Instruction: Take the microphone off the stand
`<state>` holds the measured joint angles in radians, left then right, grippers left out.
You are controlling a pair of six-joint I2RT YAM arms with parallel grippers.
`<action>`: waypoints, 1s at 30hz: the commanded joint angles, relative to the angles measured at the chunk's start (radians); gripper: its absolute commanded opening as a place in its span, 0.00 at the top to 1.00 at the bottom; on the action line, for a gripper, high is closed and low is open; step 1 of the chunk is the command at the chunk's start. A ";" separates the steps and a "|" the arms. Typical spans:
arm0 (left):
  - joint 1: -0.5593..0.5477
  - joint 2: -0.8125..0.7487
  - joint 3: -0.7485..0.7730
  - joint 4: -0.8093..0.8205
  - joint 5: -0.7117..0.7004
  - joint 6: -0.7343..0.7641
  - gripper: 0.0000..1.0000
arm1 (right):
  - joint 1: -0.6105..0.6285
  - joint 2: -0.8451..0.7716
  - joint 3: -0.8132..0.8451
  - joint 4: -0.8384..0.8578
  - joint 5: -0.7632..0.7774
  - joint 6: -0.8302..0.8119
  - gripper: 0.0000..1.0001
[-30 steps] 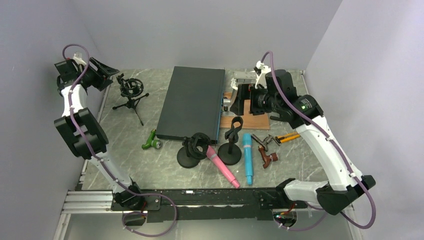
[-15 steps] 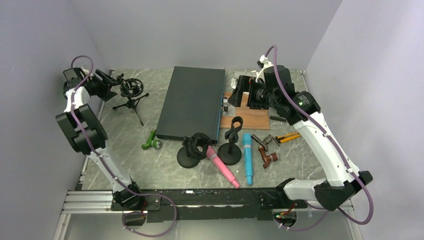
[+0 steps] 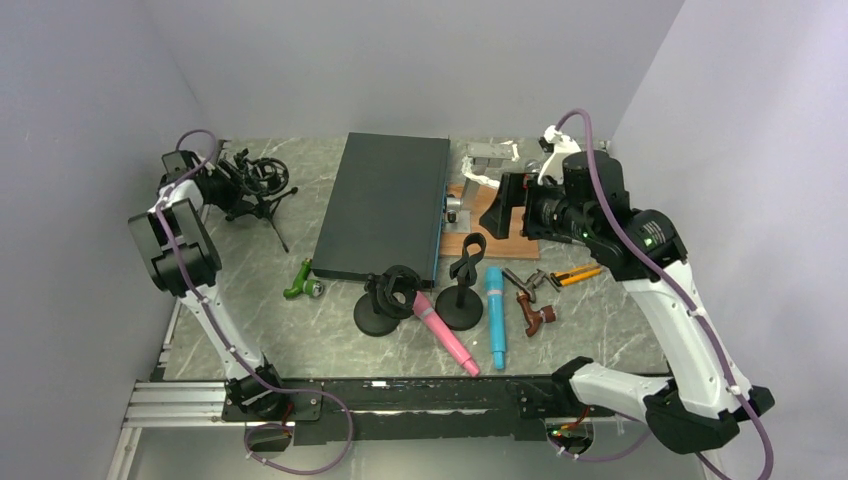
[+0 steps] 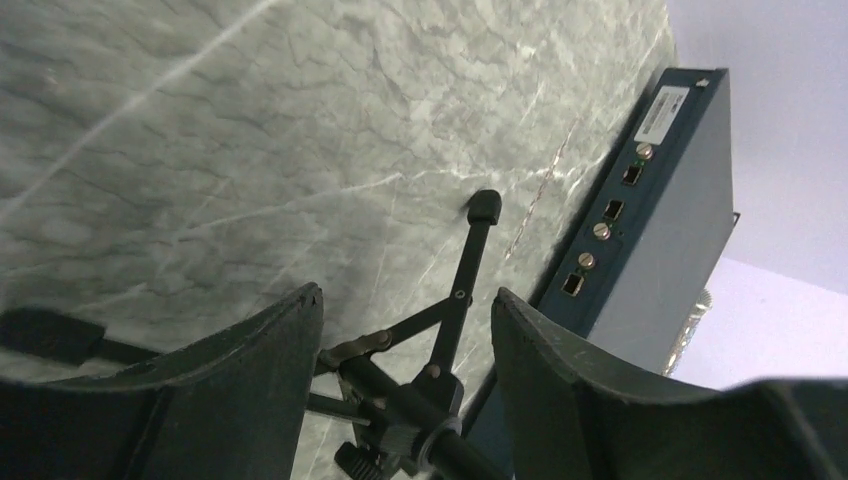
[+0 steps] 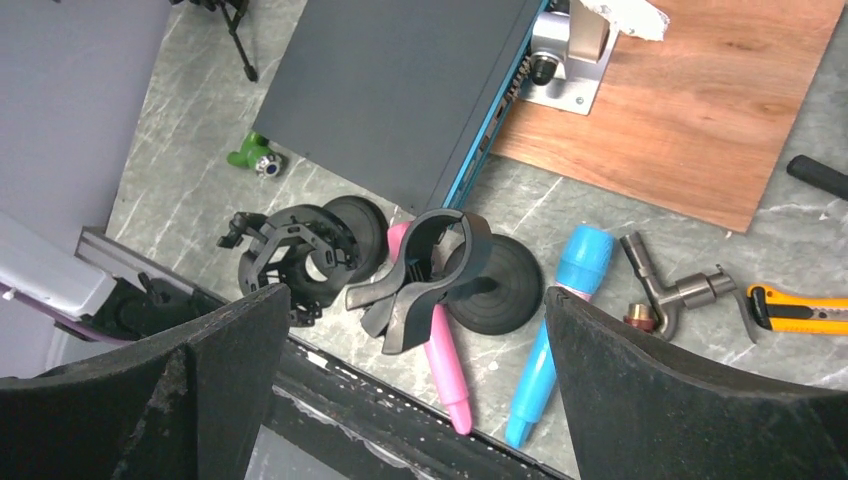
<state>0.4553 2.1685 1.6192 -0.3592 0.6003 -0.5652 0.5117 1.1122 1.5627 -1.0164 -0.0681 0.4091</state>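
A pink microphone [image 3: 445, 335] lies on the table, its head between two round-based stands: one with a shock mount [image 3: 388, 296], one with a clip [image 3: 463, 268]. It also shows in the right wrist view [image 5: 445, 365]. A blue microphone [image 3: 495, 315] lies flat to the right of them [image 5: 560, 320]. A black tripod stand [image 3: 262, 190] with an empty shock mount stands at the back left. My left gripper [image 3: 226, 181] is open, its jaws on either side of the tripod's stem [image 4: 440, 350]. My right gripper [image 3: 505, 205] is open and empty, high above the wooden board.
A dark flat box [image 3: 385, 205] lies at the back middle. A wooden board [image 3: 490, 235] with a metal bracket sits to its right. A green tool [image 3: 300, 285], a brown-handled tool [image 3: 535, 315], a small hammer [image 5: 680, 290] and an orange knife [image 3: 575, 273] lie around.
My left gripper has swung down and to the right up to the tripod stand. My right arm has moved to the right. The microphones and round-based stands have not moved.
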 commanded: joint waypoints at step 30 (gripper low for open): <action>0.110 -0.711 -0.586 -0.241 -0.110 0.054 0.22 | 0.001 0.022 -0.080 0.148 -0.198 -0.071 0.00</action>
<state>0.5438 1.5303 1.0000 -0.5270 0.5045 -0.5335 0.5121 1.1519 1.4410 -0.9150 -0.2245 0.3393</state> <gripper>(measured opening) 0.776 0.997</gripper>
